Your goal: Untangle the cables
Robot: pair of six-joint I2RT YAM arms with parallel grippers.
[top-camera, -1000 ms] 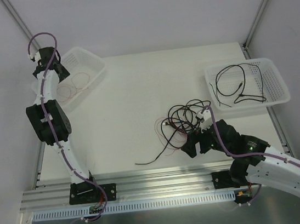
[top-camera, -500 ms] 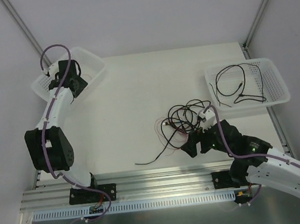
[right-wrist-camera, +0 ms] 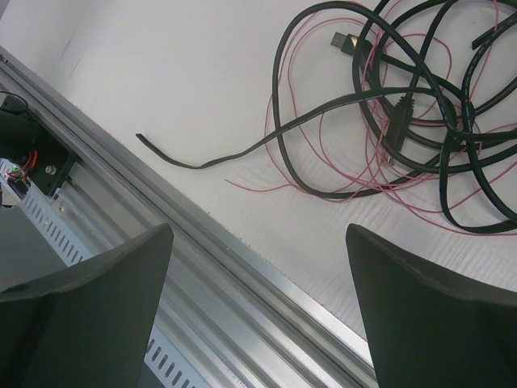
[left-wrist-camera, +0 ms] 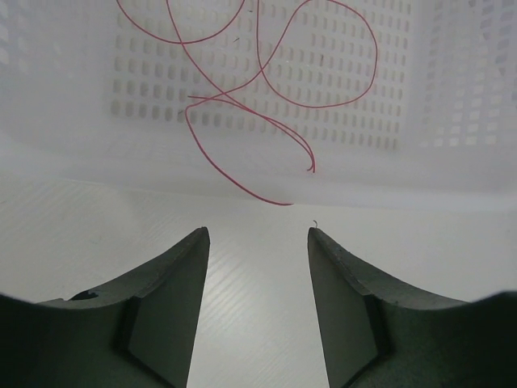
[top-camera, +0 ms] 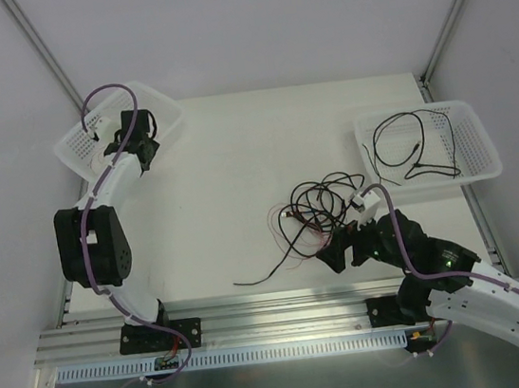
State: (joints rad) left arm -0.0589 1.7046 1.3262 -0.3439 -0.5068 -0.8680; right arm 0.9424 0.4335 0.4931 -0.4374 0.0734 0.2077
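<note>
The cables (top-camera: 314, 208) lie as a tangle of black and thin red wires right of the table's middle. They fill the upper right of the right wrist view (right-wrist-camera: 404, 113), and a black tail (right-wrist-camera: 202, 162) runs out to the left. My right gripper (top-camera: 341, 252) hangs just in front of the tangle. Its jaws (right-wrist-camera: 257, 230) are wide open over the table's near edge, holding nothing. At the near side of the left basket (top-camera: 157, 107) my left gripper (top-camera: 142, 138) is open and empty (left-wrist-camera: 258, 234). A loose red wire (left-wrist-camera: 311, 166) lies inside that basket.
A second white basket (top-camera: 485, 164) at the right edge holds a black cable (top-camera: 416, 149). An aluminium rail (right-wrist-camera: 242, 275) runs along the table's near edge below the right gripper. Grey walls stand close on the left and right sides.
My left arm has swung from the basket's far left end to its near right side, and its jaws have narrowed somewhat. The right arm has barely moved.
</note>
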